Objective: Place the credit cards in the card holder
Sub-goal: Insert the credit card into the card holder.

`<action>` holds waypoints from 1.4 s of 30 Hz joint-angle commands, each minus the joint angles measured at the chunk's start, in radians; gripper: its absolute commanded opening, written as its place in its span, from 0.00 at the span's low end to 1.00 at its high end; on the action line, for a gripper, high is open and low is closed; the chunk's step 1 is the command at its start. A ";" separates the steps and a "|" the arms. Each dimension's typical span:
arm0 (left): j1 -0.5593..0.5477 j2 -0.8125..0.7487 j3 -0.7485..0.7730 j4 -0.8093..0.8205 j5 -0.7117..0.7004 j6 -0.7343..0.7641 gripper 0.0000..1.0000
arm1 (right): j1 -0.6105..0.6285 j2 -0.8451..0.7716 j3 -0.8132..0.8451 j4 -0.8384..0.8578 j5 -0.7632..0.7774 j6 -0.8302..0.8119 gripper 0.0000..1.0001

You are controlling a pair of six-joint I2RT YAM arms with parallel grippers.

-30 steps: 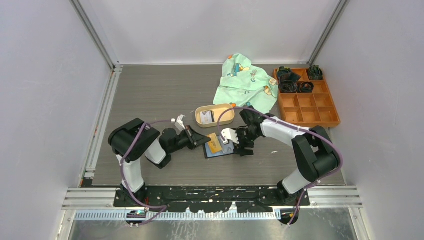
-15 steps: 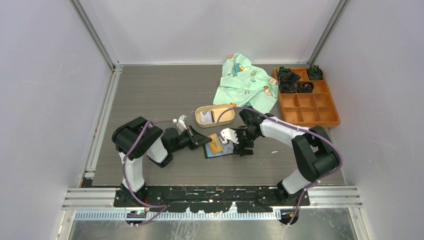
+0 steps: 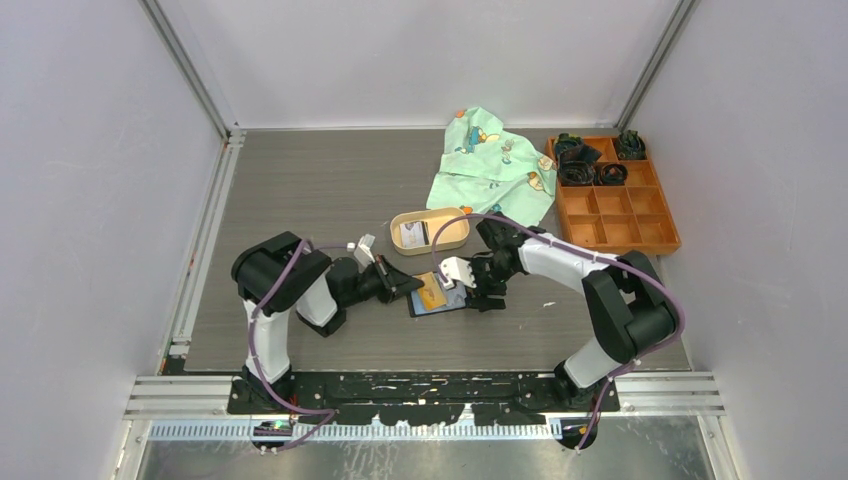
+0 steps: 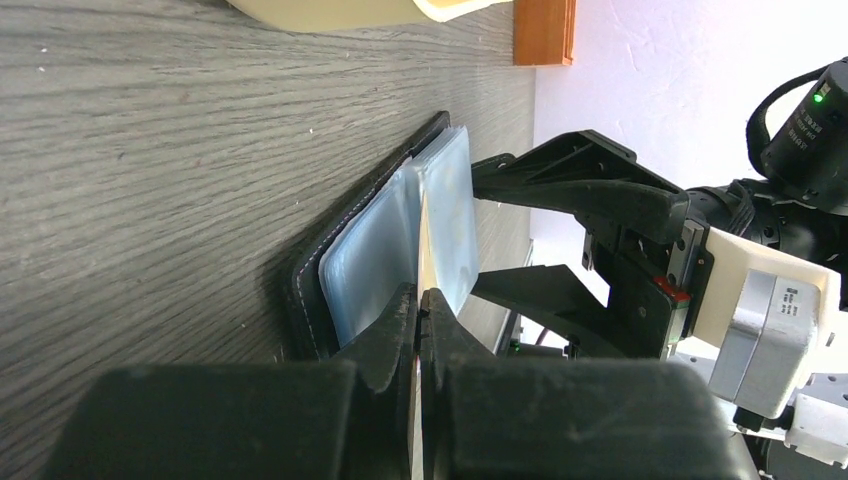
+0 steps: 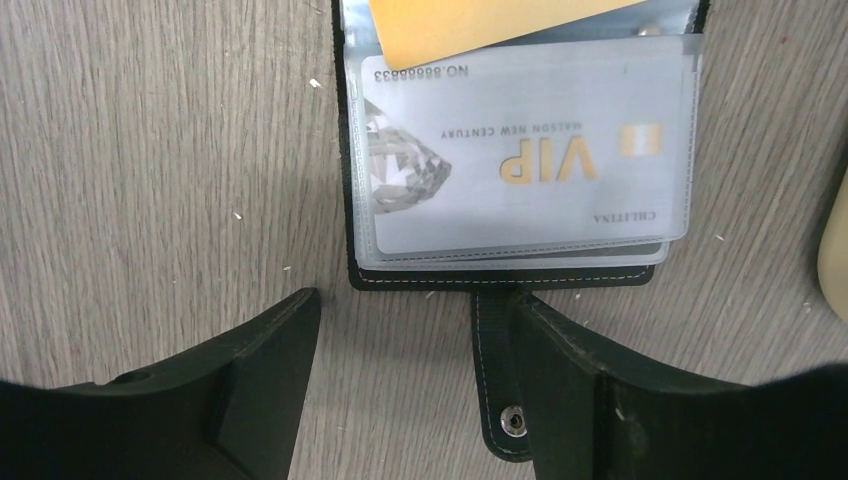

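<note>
a: what fills the overhead view?
b: a grey wood-grain counter. at its upper middle lies a crumpled green cloth with cartoon prints. just right of that is an orange box of compartments, with black items in its top two rows only.
a: and nearer the centre?
b: an oval tan tray sits below the cloth, with a pale card in its left end. just below the tray the card holder lies open and flat on the counter, mid-frame between the two arms.
a: what's in it?
b: in the right wrist view, a grey vip card sits under clear sleeves, and an orange card overlaps the holder's top edge. whether that one is inside a pocket i can't tell. the snap tab points toward the bottom of the frame.
a: the end effectors?
b: the left end effector is pinched tight on the orange card, seen edge-on in its own view. the right end effector stands wide, holding nothing. its fingers are just below the holder's lower edge, one off its left corner and one near its middle, the tab just beside the right-hand one.
</note>
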 commanded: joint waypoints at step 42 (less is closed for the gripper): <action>-0.029 0.132 0.094 0.062 0.046 -0.154 0.00 | 0.054 0.045 0.036 0.008 0.044 -0.003 0.70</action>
